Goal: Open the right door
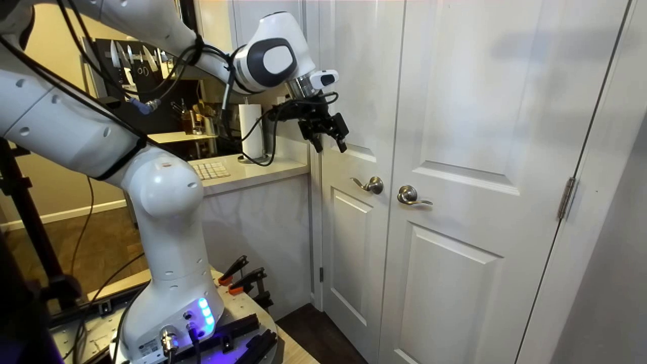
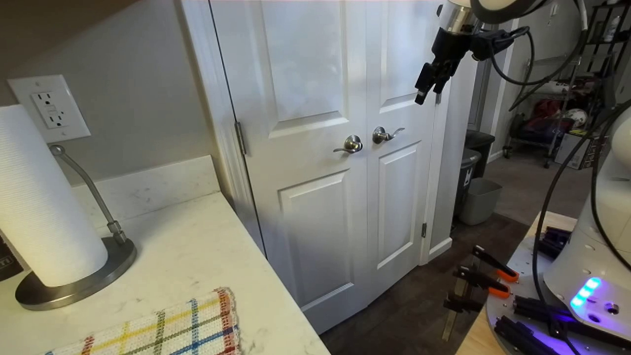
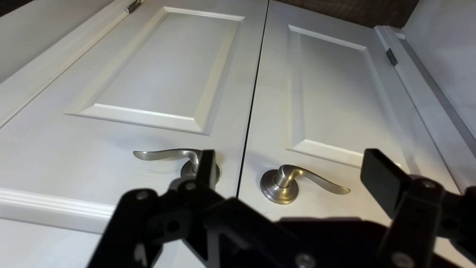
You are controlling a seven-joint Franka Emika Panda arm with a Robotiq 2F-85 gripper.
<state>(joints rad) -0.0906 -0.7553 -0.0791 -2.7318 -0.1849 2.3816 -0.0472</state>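
The right door [image 1: 470,116] is the tall white leaf on the right in both exterior views [image 2: 399,197]; it is closed. Its silvery lever handle [image 1: 407,194] is at its left edge and also shows in an exterior view [image 2: 378,135]. The wrist view is upside down, so the right door [image 3: 160,70] is on the left there, its handle [image 3: 160,154] partly hidden by a finger. My gripper [image 1: 331,145] is open and empty, above handle height and apart from both doors [image 2: 428,96]. In the wrist view the fingers [image 3: 292,173] straddle the left leaf's handle [image 3: 280,186] only in sight.
The matching left leaf [image 1: 354,60] is closed beside the right door. A counter [image 1: 283,169] with a paper towel roll [image 2: 44,197] and checked cloth [image 2: 162,328] stands left of the doors. Clamps [image 1: 247,278] stick out from the robot's table. Bins [image 2: 480,202] stand beyond the right door frame.
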